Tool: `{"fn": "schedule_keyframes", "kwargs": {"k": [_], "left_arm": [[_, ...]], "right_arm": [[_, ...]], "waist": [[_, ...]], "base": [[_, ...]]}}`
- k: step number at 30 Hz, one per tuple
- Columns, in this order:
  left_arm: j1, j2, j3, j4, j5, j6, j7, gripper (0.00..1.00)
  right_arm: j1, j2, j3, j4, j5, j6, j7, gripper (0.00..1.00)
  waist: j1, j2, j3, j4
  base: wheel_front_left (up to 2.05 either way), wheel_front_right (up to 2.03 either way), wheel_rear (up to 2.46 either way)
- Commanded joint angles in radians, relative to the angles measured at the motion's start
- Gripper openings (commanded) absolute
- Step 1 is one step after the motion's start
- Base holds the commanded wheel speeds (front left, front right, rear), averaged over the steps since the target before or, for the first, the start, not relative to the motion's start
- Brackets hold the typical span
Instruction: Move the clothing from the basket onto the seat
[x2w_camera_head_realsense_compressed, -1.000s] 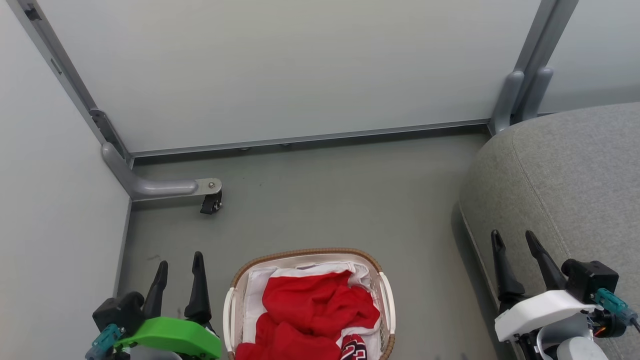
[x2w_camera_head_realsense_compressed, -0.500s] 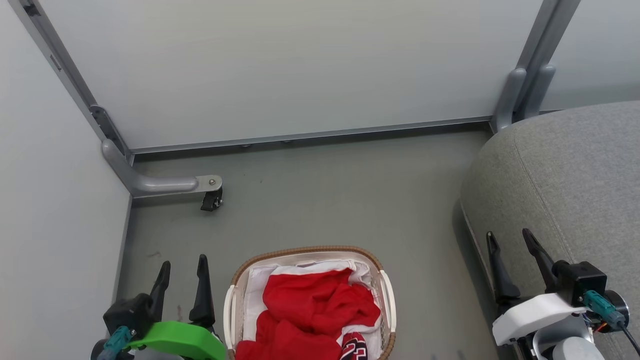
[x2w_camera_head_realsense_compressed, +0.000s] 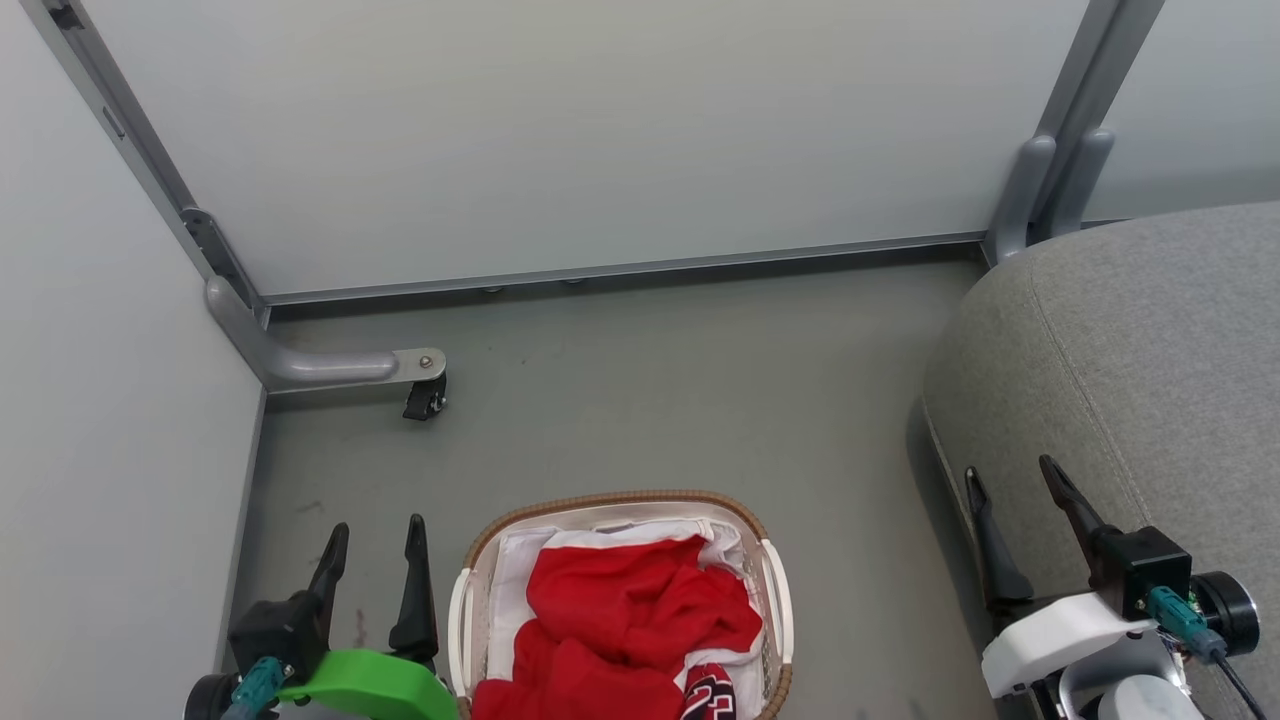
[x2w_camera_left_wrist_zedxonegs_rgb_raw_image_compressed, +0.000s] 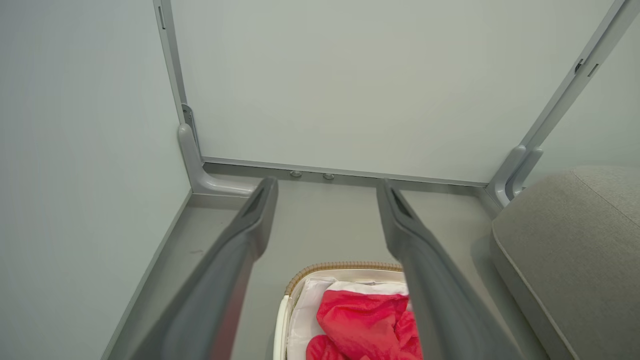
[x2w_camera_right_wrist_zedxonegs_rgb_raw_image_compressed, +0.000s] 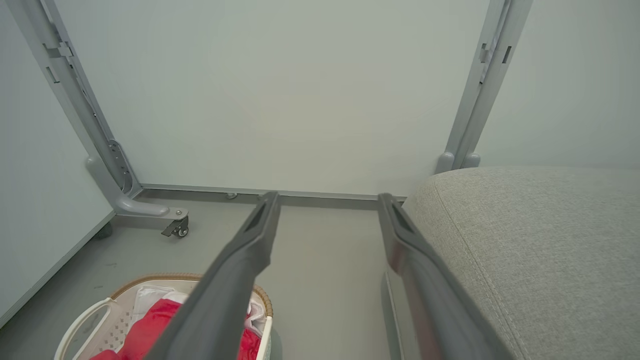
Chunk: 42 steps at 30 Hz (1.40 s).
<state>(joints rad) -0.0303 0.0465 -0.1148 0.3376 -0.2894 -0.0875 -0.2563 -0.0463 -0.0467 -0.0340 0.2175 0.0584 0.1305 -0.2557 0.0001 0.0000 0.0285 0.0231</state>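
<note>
**Both pincers open and empty; clothing in the basket**

Head view: the basket (x2w_camera_head_realsense_compressed: 620, 497) stands on the grey floor (x2w_camera_head_realsense_compressed: 680, 380) at the lower centre of the frame, its near end cut off by the bottom edge. The clothing (x2w_camera_head_realsense_compressed: 630, 620) lies bunched inside it, red fabric over the white liner (x2w_camera_head_realsense_compressed: 515, 580). Part of a black-and-white number (x2w_camera_head_realsense_compressed: 708, 696) shows at the bottom edge.

The seat (x2w_camera_head_realsense_compressed: 1130, 350) takes up the right side of the frame, apart from the basket, with a strip of floor between them.

The left gripper (x2w_camera_head_realsense_compressed: 377, 527) sits at the lower left, just beside the basket's left handle. Its fingers are parted with nothing between them.

The right gripper (x2w_camera_head_realsense_compressed: 1008, 470) sits at the lower right, over the seat's front edge. Its fingers are spread and grip nothing. Whether it touches the seat cannot be determined.

Both wrist views show bare floor through the gap between the fingers.

A castor (x2w_camera_head_realsense_compressed: 423, 398) on a grey bracket stands at the middle left.
</note>
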Motion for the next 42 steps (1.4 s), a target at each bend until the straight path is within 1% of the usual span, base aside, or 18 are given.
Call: {"fn": "schedule_keyframes", "kwargs": {"k": [1,3,28,36,42], "left_arm": [[0.014,0.007,-0.002,0.005,0.022,0.005,-0.007,1.0],[0.014,0.007,-0.004,0.008,0.033,0.006,-0.012,1.0],[-0.006,0.007,-0.009,0.021,0.032,0.0,-0.008,1.0],[-0.065,0.007,-0.044,0.051,0.04,-0.011,-0.008,1.0],[-0.175,0.006,-0.1,0.135,0.056,-0.024,-0.008,1.0]], "right_arm": [[0.016,-0.006,0.0,0.004,-0.024,0.0,-0.008,1.0],[0.016,-0.006,0.0,0.005,-0.036,0.0,-0.012,1.0],[-0.007,-0.006,-0.003,0.001,-0.027,0.0,-0.011,1.0],[-0.047,-0.006,0.004,-0.012,-0.022,0.0,-0.011,1.0],[-0.098,-0.006,0.016,-0.022,-0.021,0.0,-0.011,1.0]], "waist": [[-0.0001,0.0,0.0,0.0],[-0.0001,0.0,0.001,0.001],[-0.0001,0.0,0.029,-0.005],[-0.0001,0.0,0.1,-0.025],[-0.0001,0.0,0.201,-0.06]], "base": [[0.0,0.0,0.0],[0.0,0.0,0.0],[0.0,0.0,0.0],[0.0,0.0,0.0],[0.0,0.0,0.0]]}}
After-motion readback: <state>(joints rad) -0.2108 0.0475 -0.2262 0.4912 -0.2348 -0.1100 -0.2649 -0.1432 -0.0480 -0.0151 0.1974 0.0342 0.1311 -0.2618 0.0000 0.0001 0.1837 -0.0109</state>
